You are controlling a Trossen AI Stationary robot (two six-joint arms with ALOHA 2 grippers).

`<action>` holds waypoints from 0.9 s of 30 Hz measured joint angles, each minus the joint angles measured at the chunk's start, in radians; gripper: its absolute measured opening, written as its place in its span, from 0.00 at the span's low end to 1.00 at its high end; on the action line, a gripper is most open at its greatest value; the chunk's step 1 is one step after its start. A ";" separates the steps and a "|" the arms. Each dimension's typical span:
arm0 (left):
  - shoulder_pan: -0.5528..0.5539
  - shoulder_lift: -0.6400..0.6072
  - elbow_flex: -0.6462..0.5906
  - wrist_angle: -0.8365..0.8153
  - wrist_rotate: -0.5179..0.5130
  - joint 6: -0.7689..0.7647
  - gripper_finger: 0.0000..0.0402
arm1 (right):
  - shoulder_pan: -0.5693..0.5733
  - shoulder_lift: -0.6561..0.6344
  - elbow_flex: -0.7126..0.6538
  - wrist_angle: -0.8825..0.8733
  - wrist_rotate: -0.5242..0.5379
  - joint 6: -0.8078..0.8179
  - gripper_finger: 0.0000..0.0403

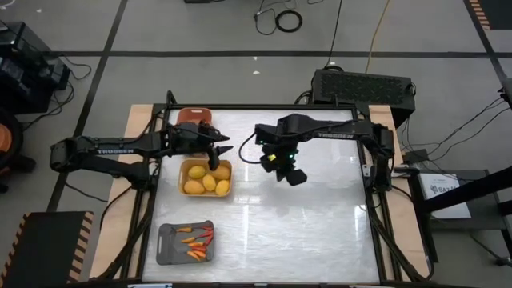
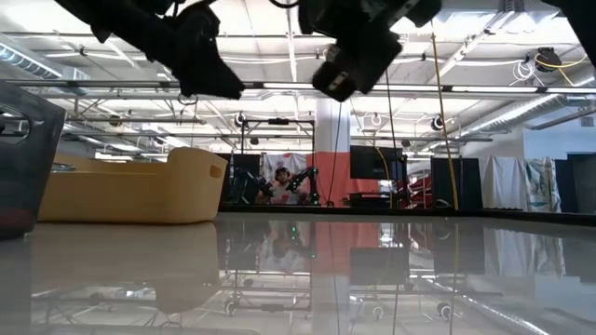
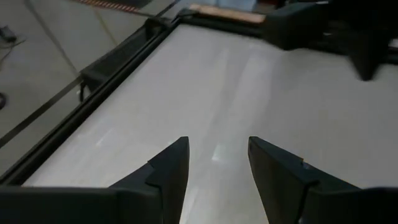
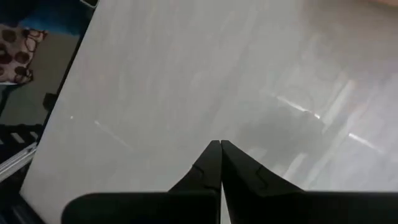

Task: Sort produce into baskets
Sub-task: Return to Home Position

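Three baskets stand along the table's left side. The salmon basket (image 1: 194, 115) is at the far end, partly under my left arm. The yellow basket (image 1: 183, 170) in the middle holds several yellow fruits (image 1: 210, 183). The grey basket (image 1: 165, 242) at the near end holds orange and red sticks (image 1: 198, 238). My left gripper (image 1: 225, 151) hangs open above the yellow basket's far right corner, nothing between its fingers (image 3: 217, 146). My right gripper (image 1: 295, 177) is shut and empty (image 4: 219, 144), raised over the table's middle.
A bare white tabletop (image 1: 312, 232) spreads to the right of the baskets, framed by a black rail (image 1: 374, 224). In the low view the yellow basket (image 2: 130, 186) and the grey basket's wall (image 2: 19, 158) stand at the left.
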 joint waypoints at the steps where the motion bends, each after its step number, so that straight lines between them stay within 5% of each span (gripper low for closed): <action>1: -0.012 0.000 0.000 0.010 0.001 0.000 0.43 | -0.007 -0.017 -0.019 -0.003 0.000 0.000 0.00; 10: -0.129 -0.012 0.048 0.044 0.022 -0.059 0.43 | -0.088 -0.258 -0.380 0.185 0.003 0.065 0.00; 17: -0.148 -0.085 0.075 -0.165 0.150 -0.182 0.43 | -0.113 -0.510 -0.733 0.531 0.149 0.406 0.00; 23: -0.148 -0.260 0.048 -0.310 0.148 -0.174 0.42 | -0.089 -0.710 -0.948 0.689 0.257 0.556 0.00; 27: -0.147 -0.440 -0.003 -0.337 0.050 -0.149 0.38 | -0.089 -0.825 -1.070 0.781 0.260 0.620 0.00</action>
